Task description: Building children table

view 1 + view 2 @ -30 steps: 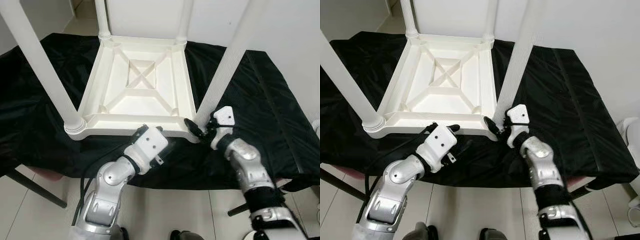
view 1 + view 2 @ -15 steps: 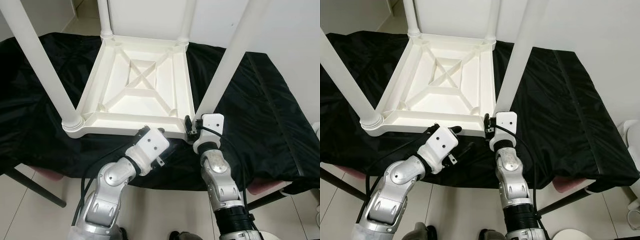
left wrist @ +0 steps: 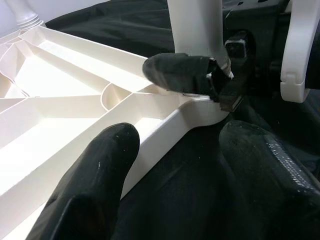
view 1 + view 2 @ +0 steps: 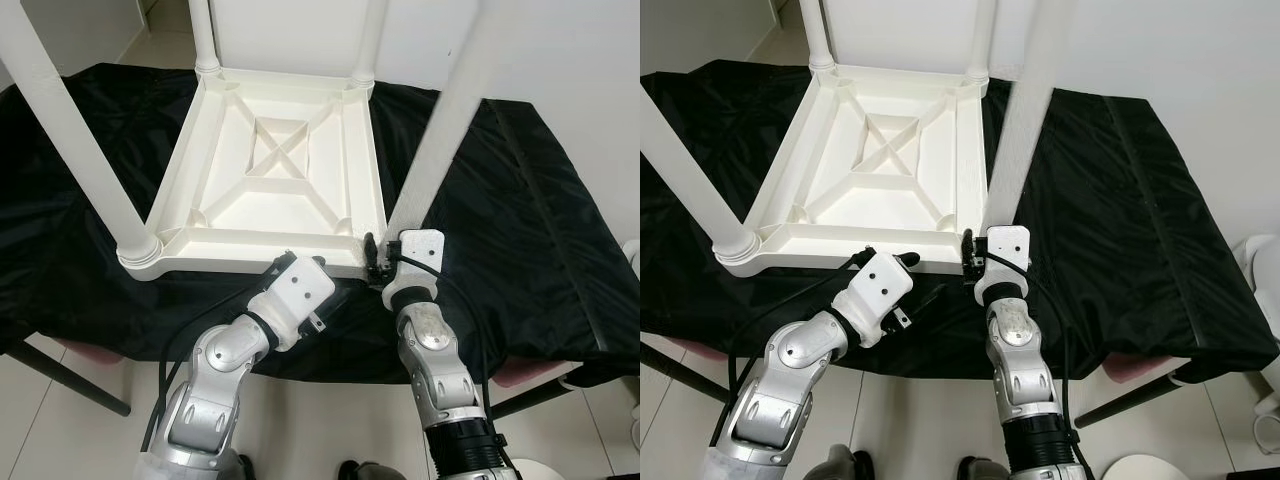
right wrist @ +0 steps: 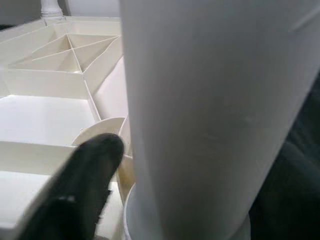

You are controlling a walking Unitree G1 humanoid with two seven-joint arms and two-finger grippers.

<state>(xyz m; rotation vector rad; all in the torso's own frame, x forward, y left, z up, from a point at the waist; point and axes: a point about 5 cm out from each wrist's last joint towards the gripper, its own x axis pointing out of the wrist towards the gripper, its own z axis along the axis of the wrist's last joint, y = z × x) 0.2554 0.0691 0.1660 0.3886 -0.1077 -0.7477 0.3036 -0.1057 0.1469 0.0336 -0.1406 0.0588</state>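
Partly cut off above, the near-right table leg (image 4: 440,140) is within the open right claw (image 4: 375,262); the left claw (image 3: 170,165) gapes around the upturned table's (image 4: 270,180) rim.

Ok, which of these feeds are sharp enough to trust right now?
Both eye views are sharp and evenly lit, the upturned table crisp against the black cloth. Left wrist view: near fingers blurred. Right wrist view: soft throughout, the table leg too close.
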